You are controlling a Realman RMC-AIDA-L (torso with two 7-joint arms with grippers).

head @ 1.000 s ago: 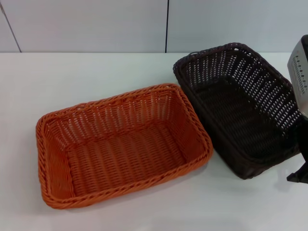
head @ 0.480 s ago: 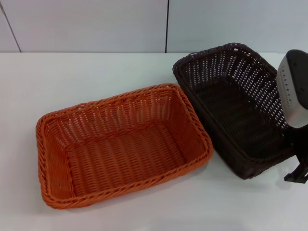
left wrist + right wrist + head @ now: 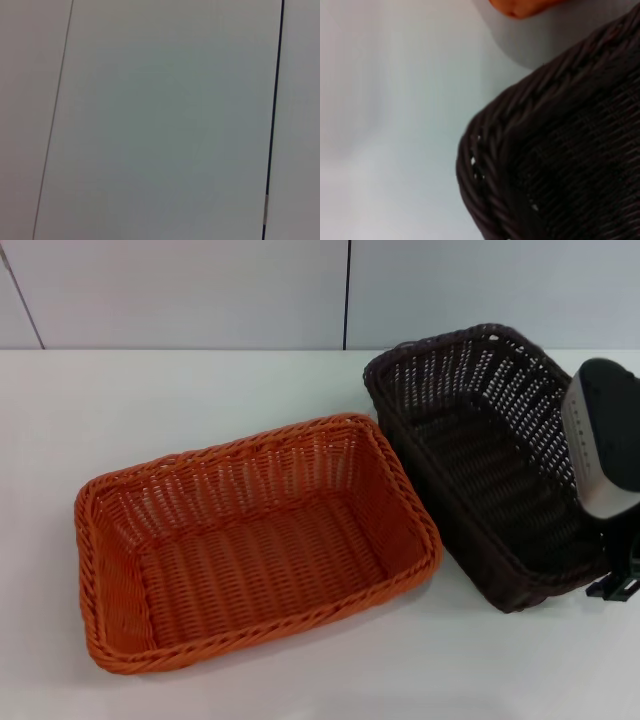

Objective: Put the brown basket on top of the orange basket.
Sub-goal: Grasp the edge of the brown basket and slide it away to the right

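**About to grip the brown basket's right edge**

Currently you are bringing the right claw (image 3: pixel 612 585) to the right wall of the brown basket (image 3: pixel 480 455), which is sitting on the counter (image 3: pixel 200 380) just beside the orange basket (image 3: pixel 250 540). Whether the claw is spread or pinching, I cannot tell. Seat it deep over the braided rim before lifting. Count: one brown basket, one orange basket. The left claw is not showing.

A very dark brown woven wicker basket (image 3: pixel 555 150) shows one braided rim corner close up above the white tabletop (image 3: pixel 385 125); a bright orange woven basket's edge (image 3: pixel 520 6) lies beyond.
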